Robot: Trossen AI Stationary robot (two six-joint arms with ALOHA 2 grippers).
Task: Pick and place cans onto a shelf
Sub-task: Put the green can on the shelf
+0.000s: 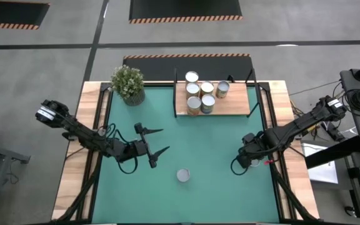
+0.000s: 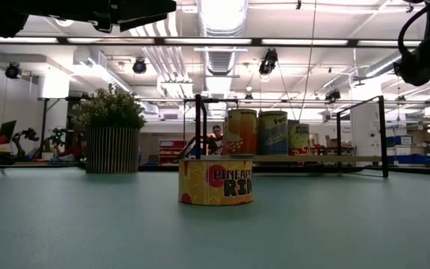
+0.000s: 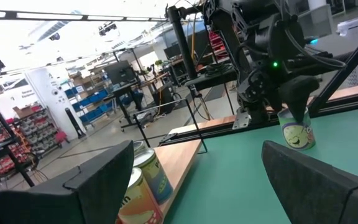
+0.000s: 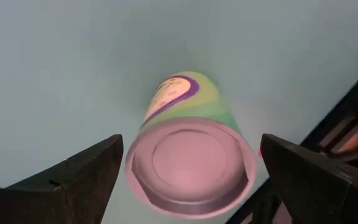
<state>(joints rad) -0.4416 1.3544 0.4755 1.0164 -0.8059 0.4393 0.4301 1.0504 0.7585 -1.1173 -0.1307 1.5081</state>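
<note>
A yellow-and-red can (image 1: 183,175) stands upright on the green mat (image 1: 211,144), near its front edge; it also shows in the low view (image 2: 216,181). Several cans (image 1: 204,94) stand on the light-wood shelf (image 1: 236,106) at the far side. A green-and-purple can (image 4: 188,158) stands on the mat under my right gripper (image 4: 191,149). That gripper is open, one finger on either side of the can's top. The can also shows in the left wrist view (image 3: 296,132). My left gripper (image 1: 155,142) is open and empty above the mat's left half.
A potted green plant (image 1: 128,84) stands at the mat's far left corner, beside the shelf. Thin black frame posts (image 2: 198,125) rise at the shelf's edges. Bare mat lies between the two grippers and in front of the shelf.
</note>
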